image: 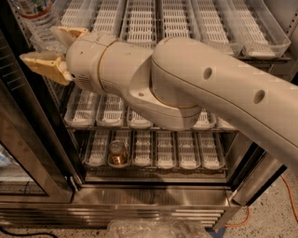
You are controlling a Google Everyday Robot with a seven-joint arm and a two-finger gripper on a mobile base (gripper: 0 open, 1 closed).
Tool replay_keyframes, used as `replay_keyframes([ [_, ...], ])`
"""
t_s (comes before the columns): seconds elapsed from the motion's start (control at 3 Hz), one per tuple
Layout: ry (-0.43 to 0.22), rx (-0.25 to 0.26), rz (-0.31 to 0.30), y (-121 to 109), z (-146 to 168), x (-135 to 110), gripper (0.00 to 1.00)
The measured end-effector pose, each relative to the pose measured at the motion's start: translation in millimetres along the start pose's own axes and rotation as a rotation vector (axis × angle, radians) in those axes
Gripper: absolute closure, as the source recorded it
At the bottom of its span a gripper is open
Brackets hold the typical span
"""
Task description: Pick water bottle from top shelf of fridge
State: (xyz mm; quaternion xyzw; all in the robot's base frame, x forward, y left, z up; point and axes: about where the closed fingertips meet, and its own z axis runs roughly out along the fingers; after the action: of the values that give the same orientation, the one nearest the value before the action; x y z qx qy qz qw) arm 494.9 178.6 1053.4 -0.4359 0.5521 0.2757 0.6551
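In the camera view, your hand [50,47] sits at the upper left of the fridge [153,195], released, with its tan fingers [43,62] spread apart. The water bottle [33,14] stands just above them, at the left end of the top shelf [186,18]. A bronze can [117,153] rests on the lowest rack.

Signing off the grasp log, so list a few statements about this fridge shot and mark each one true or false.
1. The pincer is at the upper left, beside the water bottle. True.
2. The pincer is shut tight. False: its fingers stand apart.
3. A bronze can stands upright on the lowest rack in view. True.
4. The water bottle stands next to the can. False: it is up at the top shelf, well above the can.
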Motion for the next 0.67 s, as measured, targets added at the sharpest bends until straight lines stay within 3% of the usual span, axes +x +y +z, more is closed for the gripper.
replay_keyframes([
  [0.33, 0.0, 0.02, 0.009, -9.6, 2.5, 2.3, 0.29],
  [0.67, 0.002, 0.049, 0.02, -21.5, 1.9, 6.0, 0.32],
])
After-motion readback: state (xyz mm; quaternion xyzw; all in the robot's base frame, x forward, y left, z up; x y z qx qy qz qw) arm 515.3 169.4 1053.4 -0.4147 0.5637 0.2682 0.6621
